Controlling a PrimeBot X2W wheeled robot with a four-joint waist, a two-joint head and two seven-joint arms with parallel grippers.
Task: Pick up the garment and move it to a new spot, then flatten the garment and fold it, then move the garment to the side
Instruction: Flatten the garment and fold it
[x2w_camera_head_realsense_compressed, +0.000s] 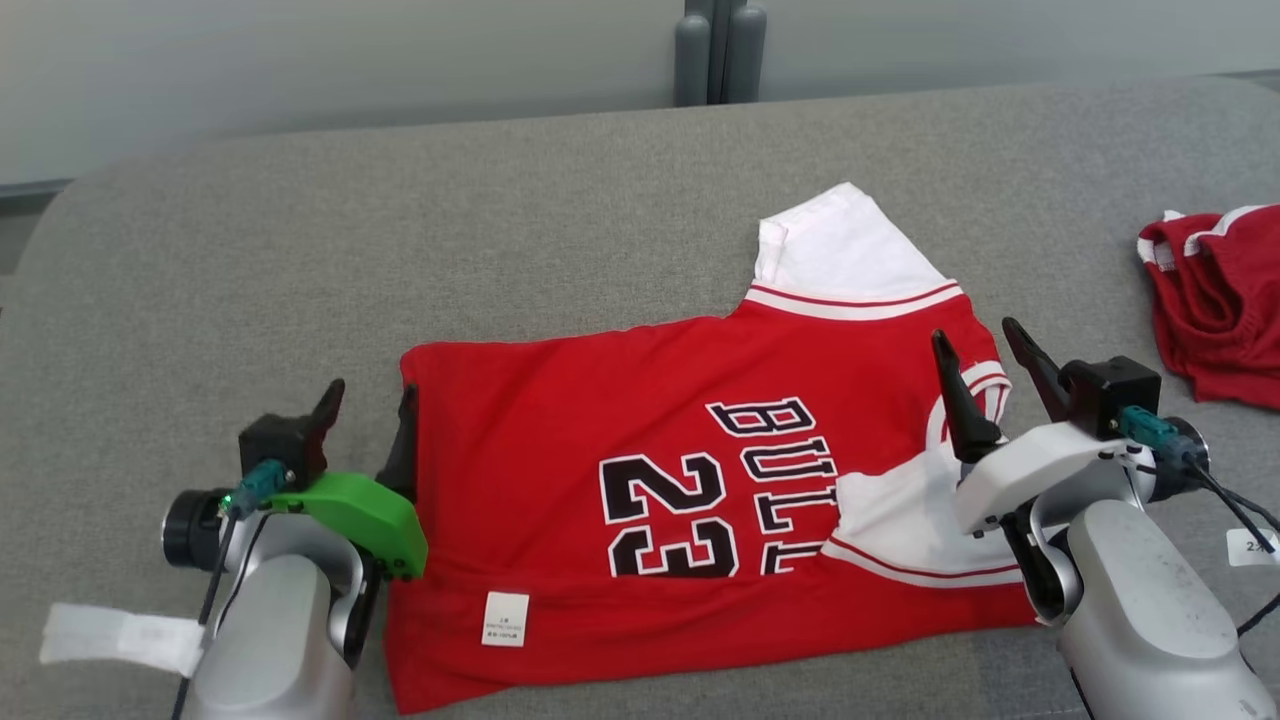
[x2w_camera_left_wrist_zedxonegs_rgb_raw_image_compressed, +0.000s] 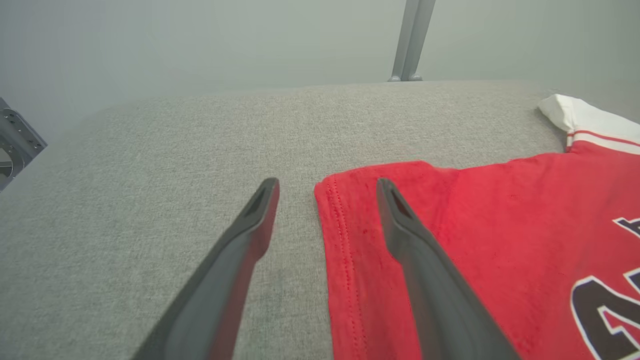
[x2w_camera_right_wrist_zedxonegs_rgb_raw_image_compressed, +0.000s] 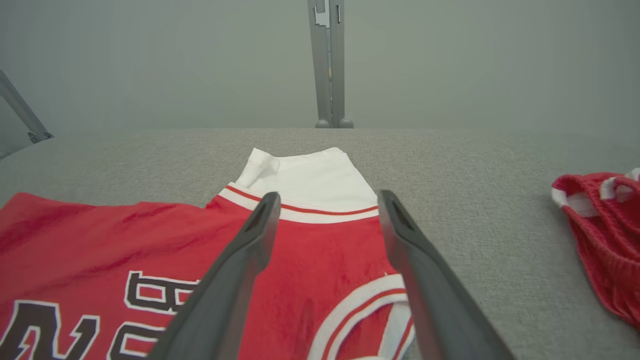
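Now, at the left: left tool (x2w_camera_head_realsense_compressed: 370, 390), long dark fingers spread fully, holding nothing, straddling the hem of the red short-sleeved jersey with white sleeves (x2w_camera_head_realsense_compressed: 560, 420). One finger over bare grey fabric-covered worktop (x2w_camera_head_realsense_compressed: 200, 250), the other over red cloth; height above the cloth hard to judge. Jersey lying lengthwise across the middle of the worktop, hem leftward, neckline rightward, far sleeve flat, near sleeve flopped over the chest.

Likely trouble at the hem: closing from this stance could catch just the top layer, or slip off the edge and drag a crease inward. Mid-garment: folding without first freeing the flopped sleeve would probably trap a lump. At the right: right tool (x2w_camera_head_realsense_compressed: 975, 332), likewise spread wide and empty, poised over shoulder and neckline. Just beyond, a crumpled red garment with white trim (x2w_camera_head_realsense_compressed: 1215, 300), close enough to snag on a wide swing.

Writing, same sweep: white paper tag on the left forearm (x2w_camera_head_realsense_compressed: 120, 635), blurred. Small white care label (x2w_camera_head_realsense_compressed: 505, 618) near the near edge, print too small to read. Black white-edged "23", then "BUL", remainder hidden by the near fold of red cloth. Small white tag (x2w_camera_head_realsense_compressed: 1255, 545) beside the right forearm, apparently starting "2X".
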